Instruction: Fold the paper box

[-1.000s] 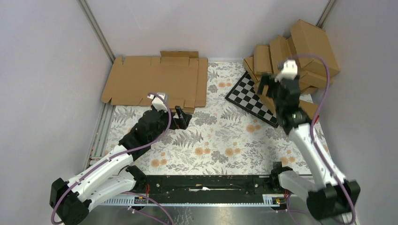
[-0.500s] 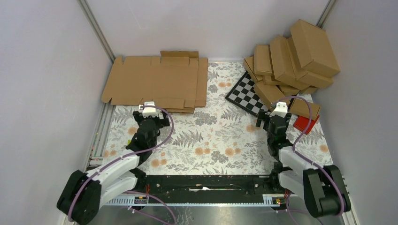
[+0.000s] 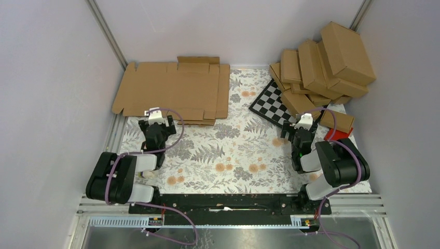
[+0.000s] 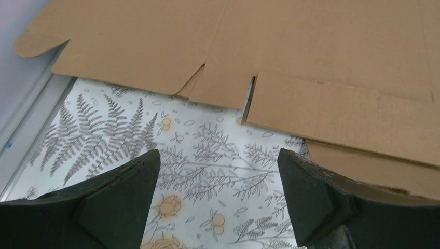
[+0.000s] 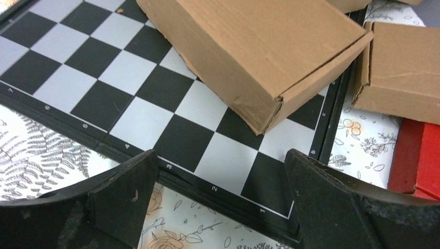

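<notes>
Left tool (image 4: 217, 174) is held wide, empty, near paper box (image 4: 311, 46); right tool (image 5: 218, 166) wide, empty, near checkered board.
Flap edge is best pinched squarely beside its crease.

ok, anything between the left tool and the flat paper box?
Nothing visible. The left tool is open and empty, facing the near edge of the paper box; only the floral table cover lies between. The folded cartons and checkered board sit far right, off that path.

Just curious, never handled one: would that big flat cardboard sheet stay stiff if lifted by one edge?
Probably not: the paper box is wide, thin and creased, so it likely hinges there. It looks light, so may slide.
</notes>
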Available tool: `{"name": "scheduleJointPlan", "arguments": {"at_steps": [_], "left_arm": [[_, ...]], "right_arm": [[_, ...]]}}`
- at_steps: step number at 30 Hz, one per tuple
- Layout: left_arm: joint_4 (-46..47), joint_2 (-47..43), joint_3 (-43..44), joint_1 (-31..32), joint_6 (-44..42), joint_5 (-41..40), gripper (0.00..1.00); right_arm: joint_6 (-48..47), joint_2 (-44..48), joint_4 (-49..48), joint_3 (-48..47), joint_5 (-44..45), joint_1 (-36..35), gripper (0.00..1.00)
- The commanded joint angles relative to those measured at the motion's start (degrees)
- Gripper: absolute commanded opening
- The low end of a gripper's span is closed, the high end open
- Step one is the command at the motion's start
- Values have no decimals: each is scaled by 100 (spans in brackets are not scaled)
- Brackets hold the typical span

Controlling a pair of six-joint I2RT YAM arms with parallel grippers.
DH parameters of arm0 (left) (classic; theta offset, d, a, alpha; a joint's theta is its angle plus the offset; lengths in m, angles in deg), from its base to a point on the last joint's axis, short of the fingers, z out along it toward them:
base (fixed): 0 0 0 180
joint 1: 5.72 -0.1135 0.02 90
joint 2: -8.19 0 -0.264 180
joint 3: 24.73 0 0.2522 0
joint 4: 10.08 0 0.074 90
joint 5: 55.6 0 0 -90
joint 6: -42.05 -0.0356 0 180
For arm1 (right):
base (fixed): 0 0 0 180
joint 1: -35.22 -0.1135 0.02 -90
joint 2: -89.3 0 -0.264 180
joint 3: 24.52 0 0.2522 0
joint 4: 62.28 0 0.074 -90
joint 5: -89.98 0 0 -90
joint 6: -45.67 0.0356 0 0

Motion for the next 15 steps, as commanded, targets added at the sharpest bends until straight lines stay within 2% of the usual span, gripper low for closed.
{"name": "scheduleJointPlan", "arguments": {"at_steps": [1, 5, 8, 9, 10, 11, 15], "left_arm": [[245, 167, 495, -255, 170, 632, 91], [656, 120, 328, -337, 128, 578, 89], [2921, 953, -368, -437, -55, 854, 92], [2784, 1062, -303, -427, -114, 982, 92], [1966, 831, -91, -433, -82, 1135, 94], [1765, 872, 56, -438, -134, 1268, 99], [1955, 952, 22, -468, -232, 1576, 99]], "right_arm": [[-15, 77, -399, -176, 110, 70, 100], [-23, 9, -737, -87, 155, 79, 100], [-29, 16, -697, -96, 150, 78, 100], [-30, 9, -700, -107, 148, 78, 100], [-35, -8, -676, -124, 138, 76, 100], [-31, 10, -598, -152, 129, 76, 100], [-26, 6, -594, -154, 126, 78, 100]]}}
